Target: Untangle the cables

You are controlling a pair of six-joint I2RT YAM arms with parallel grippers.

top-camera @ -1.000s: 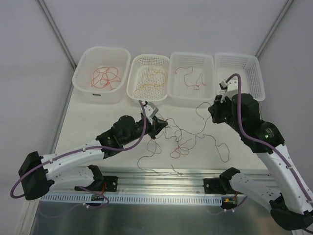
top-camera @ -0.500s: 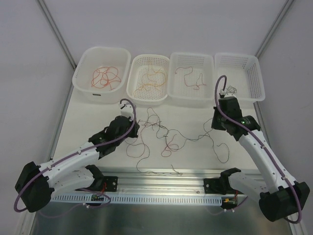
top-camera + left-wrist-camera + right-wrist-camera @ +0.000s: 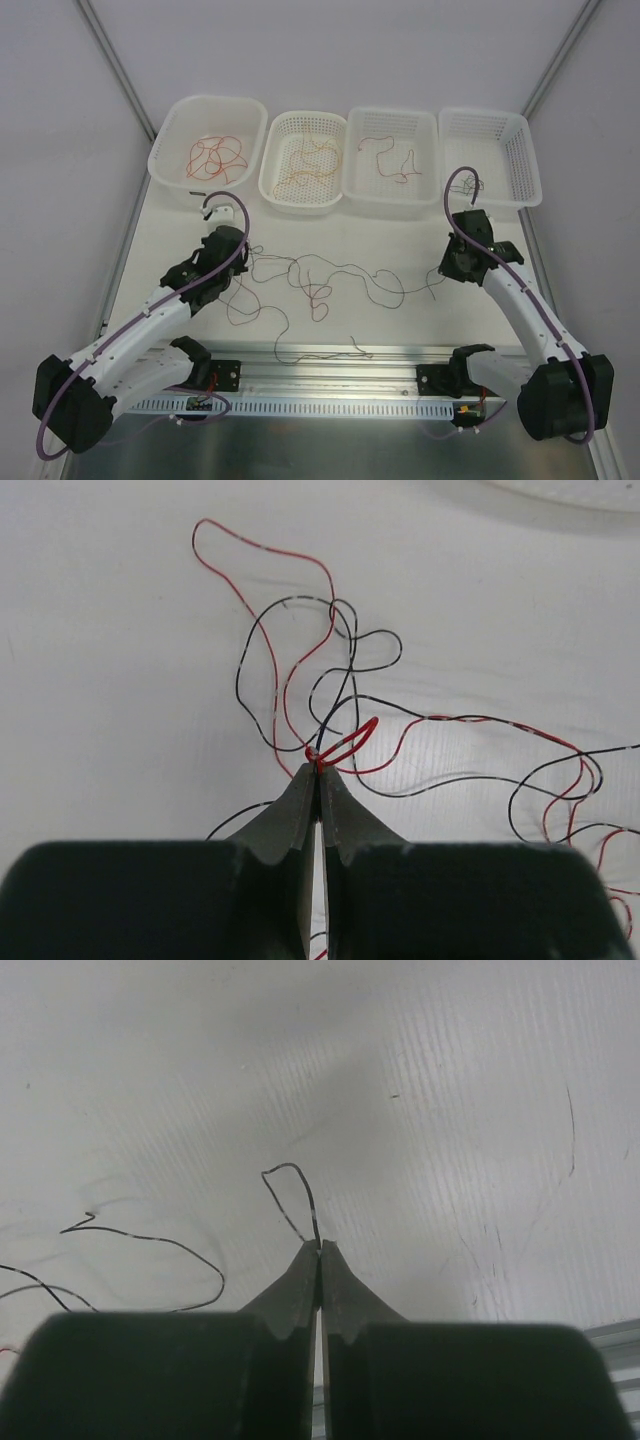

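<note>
Across table, cables strung, strands pinched in left claw, right claw

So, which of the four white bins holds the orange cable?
The second bin from the left, a latticed basket; the solid tub left of it holds red cables.

My white table has thin red and black cables spread across its middle. Four white baskets sit in a row at its far edge.
</note>
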